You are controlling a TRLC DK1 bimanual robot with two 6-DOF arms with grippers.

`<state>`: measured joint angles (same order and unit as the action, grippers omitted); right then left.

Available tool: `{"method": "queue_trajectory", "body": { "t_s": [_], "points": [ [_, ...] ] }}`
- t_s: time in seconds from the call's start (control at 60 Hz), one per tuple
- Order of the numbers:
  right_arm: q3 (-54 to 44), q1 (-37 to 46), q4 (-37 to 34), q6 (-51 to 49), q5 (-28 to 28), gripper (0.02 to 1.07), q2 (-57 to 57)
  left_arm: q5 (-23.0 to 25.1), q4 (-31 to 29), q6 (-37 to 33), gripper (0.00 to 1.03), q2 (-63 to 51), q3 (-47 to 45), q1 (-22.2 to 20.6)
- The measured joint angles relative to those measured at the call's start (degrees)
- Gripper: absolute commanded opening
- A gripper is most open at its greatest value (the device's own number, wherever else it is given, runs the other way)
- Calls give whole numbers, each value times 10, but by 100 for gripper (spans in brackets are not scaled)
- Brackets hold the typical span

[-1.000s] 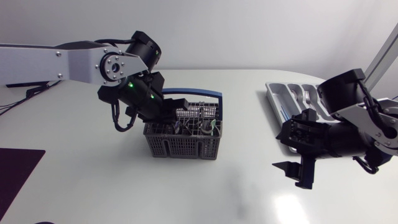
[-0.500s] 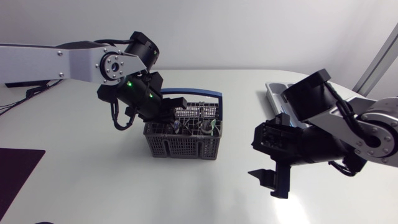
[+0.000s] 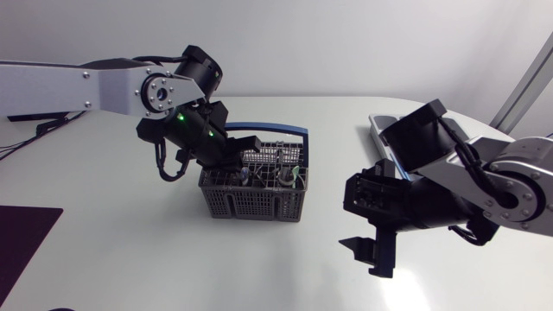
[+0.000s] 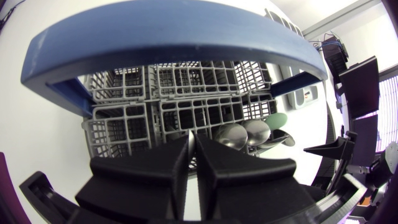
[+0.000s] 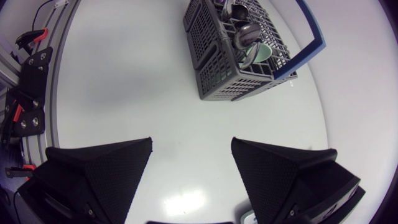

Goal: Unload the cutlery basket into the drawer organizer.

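Black left hand [image 4: 191, 146] clenched inside cutlery basket [image 3: 255, 203], probably gripping a piece of cutlery; right hand [image 3: 370, 252] beside basket hangs released, empty.

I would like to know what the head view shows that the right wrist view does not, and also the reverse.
Only the head view shows more than a corner of the drawer organizer, partly hidden behind the right arm, and the left arm over the cutlery basket. Only the right wrist view shows plainly the spoon bowls and a pale green piece in the basket's end compartment. Both show the basket with its blue handle and the right gripper, open over bare table.
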<state>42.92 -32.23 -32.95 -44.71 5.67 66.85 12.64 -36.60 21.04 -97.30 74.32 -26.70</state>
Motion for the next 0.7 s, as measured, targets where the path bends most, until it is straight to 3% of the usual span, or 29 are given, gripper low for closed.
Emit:
{"method": "queue_trajectory", "body": {
  "t_s": [0.7],
  "points": [
    [0,-14,2,5,-10,94,8,51,-7,0,4,54,0,19]
  ]
}}
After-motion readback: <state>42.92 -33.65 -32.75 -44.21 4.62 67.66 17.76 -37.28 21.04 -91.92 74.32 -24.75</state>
